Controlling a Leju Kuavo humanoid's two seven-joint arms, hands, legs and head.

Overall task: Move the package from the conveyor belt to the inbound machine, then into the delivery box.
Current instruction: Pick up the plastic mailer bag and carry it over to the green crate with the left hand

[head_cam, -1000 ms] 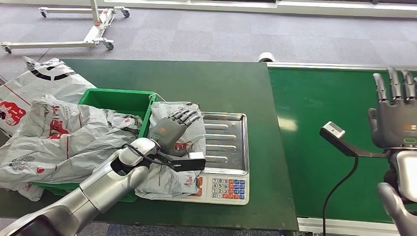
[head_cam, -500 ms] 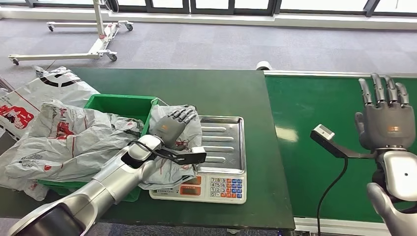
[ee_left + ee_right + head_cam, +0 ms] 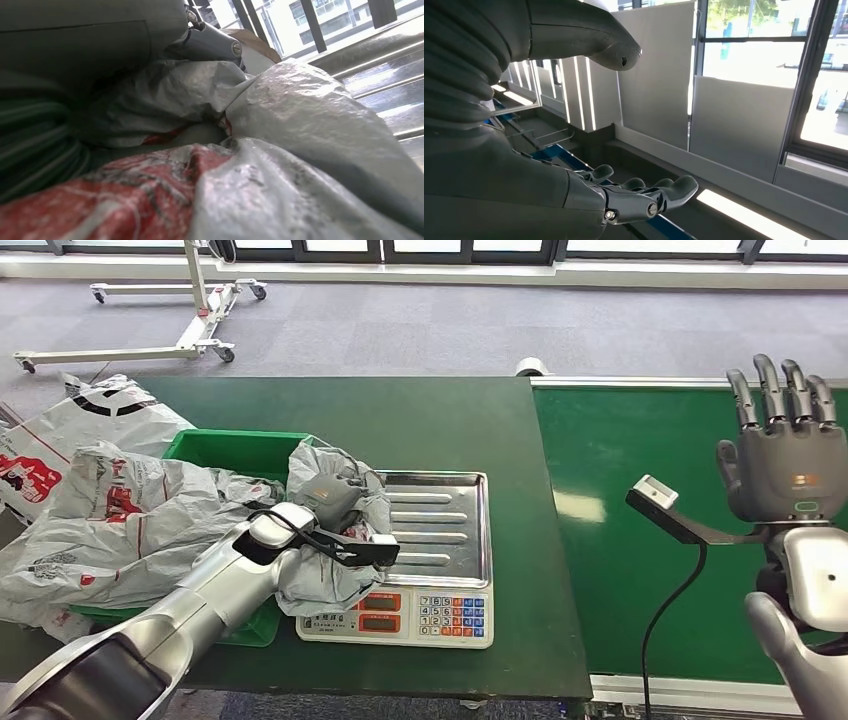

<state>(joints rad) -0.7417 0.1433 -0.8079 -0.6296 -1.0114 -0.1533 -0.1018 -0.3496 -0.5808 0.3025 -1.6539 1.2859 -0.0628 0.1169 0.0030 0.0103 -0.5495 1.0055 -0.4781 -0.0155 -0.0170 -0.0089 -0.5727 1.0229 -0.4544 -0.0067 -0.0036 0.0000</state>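
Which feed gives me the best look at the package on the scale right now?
The head view: it shows the whole grey package lying on the left end of the scale's steel tray, the left hand closed over its top. The left wrist view shows mostly crumpled grey and red plastic close up. The right wrist view faces the windows.

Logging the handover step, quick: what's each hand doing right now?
Left hand: closed on the grey package at the scale tray.
Right hand: open, fingers spread, holding nothing, above the conveyor belt.
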